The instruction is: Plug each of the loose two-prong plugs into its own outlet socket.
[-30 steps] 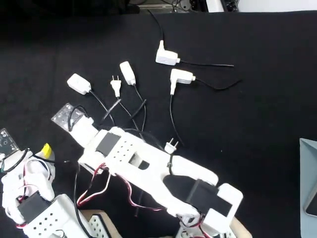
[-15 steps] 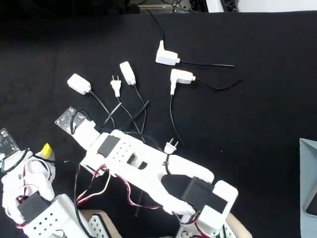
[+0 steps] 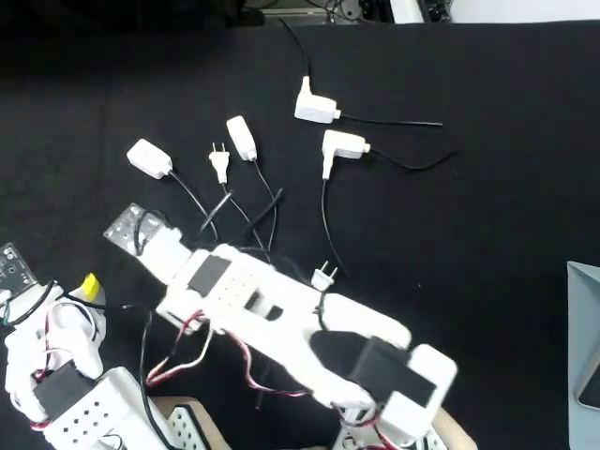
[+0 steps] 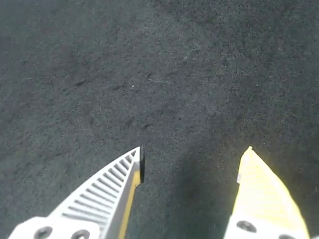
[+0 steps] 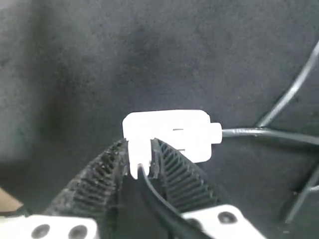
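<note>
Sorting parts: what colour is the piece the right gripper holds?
The piece is white; right wrist view.

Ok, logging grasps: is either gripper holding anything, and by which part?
The right gripper clamps the white connector by its short stub; the left gripper is open, holding nothing.

A grey-blue tray [image 3: 581, 347] flanks the black cloth [image 3: 497, 234].

No text, number, brand mark or sign is legible on any surface. The white plug body [image 5: 169, 132] pinched at the tips of the right gripper [image 5: 143, 167] has plain faces. Two short moulded lines sit just beyond the tips, and they do not form characters.
</note>
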Action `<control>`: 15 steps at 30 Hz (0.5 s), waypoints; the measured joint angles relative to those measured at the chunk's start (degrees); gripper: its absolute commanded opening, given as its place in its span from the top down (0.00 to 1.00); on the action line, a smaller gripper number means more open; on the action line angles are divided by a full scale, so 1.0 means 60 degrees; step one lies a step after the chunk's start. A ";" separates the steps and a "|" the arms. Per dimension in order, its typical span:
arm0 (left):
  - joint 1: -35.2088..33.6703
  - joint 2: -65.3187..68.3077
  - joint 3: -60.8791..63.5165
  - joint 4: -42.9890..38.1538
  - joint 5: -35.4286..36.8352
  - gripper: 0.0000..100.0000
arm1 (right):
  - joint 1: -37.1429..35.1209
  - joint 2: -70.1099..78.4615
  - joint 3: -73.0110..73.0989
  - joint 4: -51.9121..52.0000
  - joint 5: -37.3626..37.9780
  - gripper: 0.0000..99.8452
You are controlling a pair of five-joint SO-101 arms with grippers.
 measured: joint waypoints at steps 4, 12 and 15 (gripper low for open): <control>0.0000 0.0000 0.0000 0.0000 -0.0029 0.69 | 0.0161 -0.1363 0.0015 0.0308 0.0176 0.99; 0.0000 0.0000 0.0366 -0.0381 -0.0059 0.69 | 0.0454 -0.3179 0.0015 0.0952 0.0645 0.99; 0.0000 0.0000 0.0381 -0.0484 -0.0059 0.69 | 0.1011 -0.3458 0.0015 0.0952 0.1465 0.99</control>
